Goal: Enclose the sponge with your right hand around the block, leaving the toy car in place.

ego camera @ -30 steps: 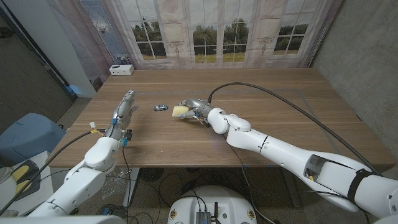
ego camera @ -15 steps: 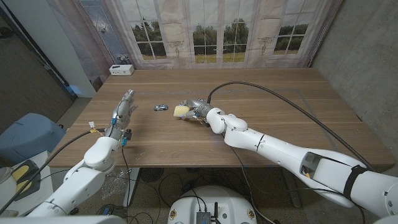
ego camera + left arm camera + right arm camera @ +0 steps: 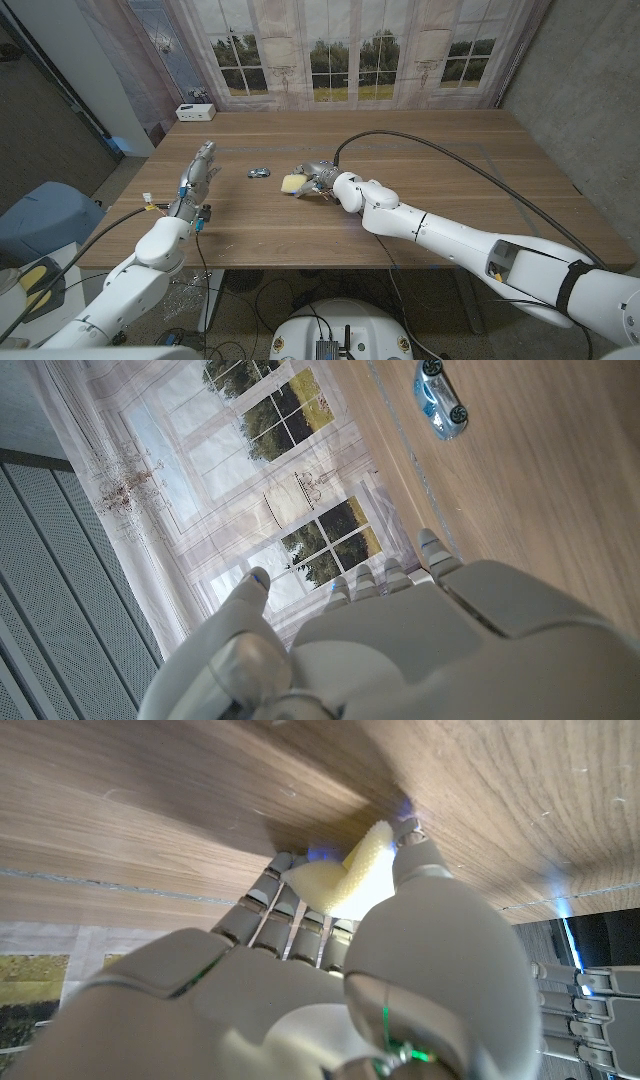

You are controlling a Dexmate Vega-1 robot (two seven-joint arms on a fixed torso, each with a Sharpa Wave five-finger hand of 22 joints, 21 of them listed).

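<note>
Head view shows the right robot hand (image 3: pixel 318 177) wrapped around the yellow sponge (image 3: pixel 293 182) near the middle of the tabletop (image 3: pixel 420 150), with the toy car (image 3: pixel 260 173) just beside it on the robot's left. The right wrist view shows fingers (image 3: pixel 300 925) and thumb closed on the sponge, squashing it. The grasp looks secure, but a sweep to the left could knock the car. The left robot hand (image 3: pixel 200 170) waits well apart, fingers extended, holding nothing.
</note>
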